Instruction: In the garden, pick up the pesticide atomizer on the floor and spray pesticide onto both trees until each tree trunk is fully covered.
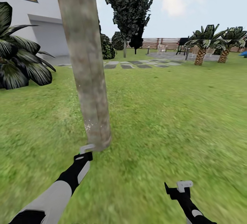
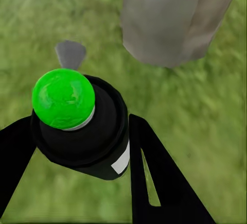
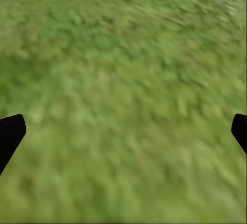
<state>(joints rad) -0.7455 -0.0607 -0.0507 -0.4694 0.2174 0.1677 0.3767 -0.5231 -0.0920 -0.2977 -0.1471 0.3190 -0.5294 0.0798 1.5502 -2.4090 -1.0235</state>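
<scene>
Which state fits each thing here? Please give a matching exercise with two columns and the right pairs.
Column one:
1. pesticide atomizer
2. right gripper
3. tree trunk
4. left gripper

Column two:
A. open over bare grass
B. standing upright in the lawn, white specks near its base
C. green-topped, clamped between two black fingers
D. shut on the bottle, close to the trunk's base

Pairs: 1-C, 2-A, 3-B, 4-D
</scene>
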